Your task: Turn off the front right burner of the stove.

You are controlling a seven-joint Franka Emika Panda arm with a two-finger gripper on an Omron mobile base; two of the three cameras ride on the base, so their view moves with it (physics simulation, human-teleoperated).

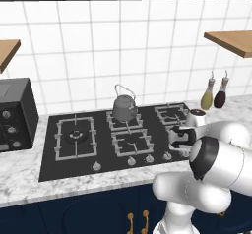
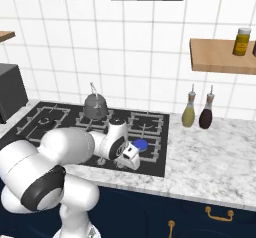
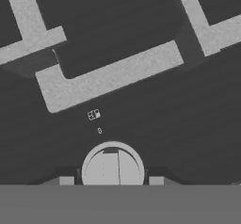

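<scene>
Here, fingers (image 3: 111, 180) set wide either side of a round silver knob (image 3: 112, 167) on the stove (image 2: 152, 169), not visibly clamping; front right burner (image 2: 140, 145) glowing blue just beyond.

A kettle (image 1: 124, 107) sits on the stove (image 1: 49, 166), a toaster oven (image 1: 15, 115) left, two bottles (image 1: 213, 94) right.

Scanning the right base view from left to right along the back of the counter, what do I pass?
Black toaster oven → grey kettle on the stove → yellow oil bottle → dark sauce bottle; above them on the wooden shelf, a yellow jar.
</scene>
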